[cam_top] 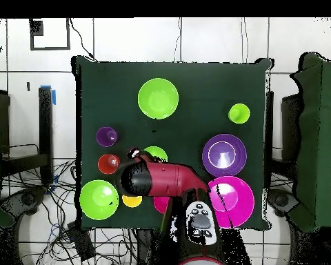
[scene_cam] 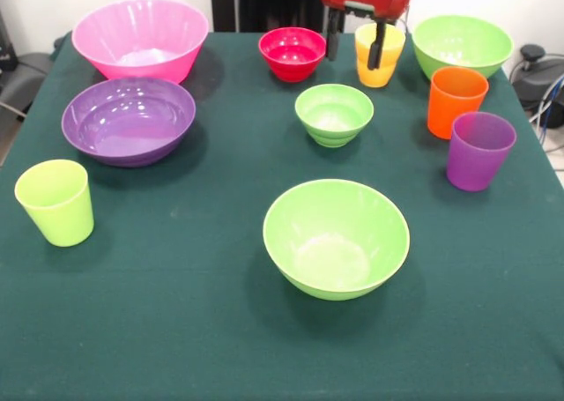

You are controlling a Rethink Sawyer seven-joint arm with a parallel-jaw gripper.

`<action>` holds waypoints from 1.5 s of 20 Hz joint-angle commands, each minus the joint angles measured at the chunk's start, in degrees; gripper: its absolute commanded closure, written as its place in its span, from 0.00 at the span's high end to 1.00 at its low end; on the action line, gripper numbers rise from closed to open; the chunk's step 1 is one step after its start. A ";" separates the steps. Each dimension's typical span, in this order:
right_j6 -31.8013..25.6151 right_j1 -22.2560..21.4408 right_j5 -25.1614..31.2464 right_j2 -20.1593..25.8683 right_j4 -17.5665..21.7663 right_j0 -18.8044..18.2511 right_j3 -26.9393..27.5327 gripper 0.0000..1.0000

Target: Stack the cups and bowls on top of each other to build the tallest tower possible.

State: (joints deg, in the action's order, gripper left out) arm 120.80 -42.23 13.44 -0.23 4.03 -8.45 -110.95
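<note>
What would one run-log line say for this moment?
stage: nothing stacked | pincer: open, over small green bowl's edge | bowls, cups: all separate, upright

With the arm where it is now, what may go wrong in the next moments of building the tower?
1. The gripper hangs at the small green bowl, open over its edge. Descending off-centre, it may tip the bowl.
2. The small red bowl stands close beside; a sideways move might push it.
3. Nothing is stacked yet: the pink bowl and purple bowl sit apart, so a narrow base chosen now may make the tower unstable.
</note>
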 commanded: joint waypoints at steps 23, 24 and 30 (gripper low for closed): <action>5.13 3.16 -0.64 1.65 -1.58 -1.84 0.28 1.00; 4.54 2.67 -0.10 1.99 -1.36 -2.42 0.25 1.00; 0.98 3.22 1.39 4.45 0.35 -6.51 1.64 1.00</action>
State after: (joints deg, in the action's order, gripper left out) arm 120.80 -39.39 8.08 -0.23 3.66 -11.71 -111.06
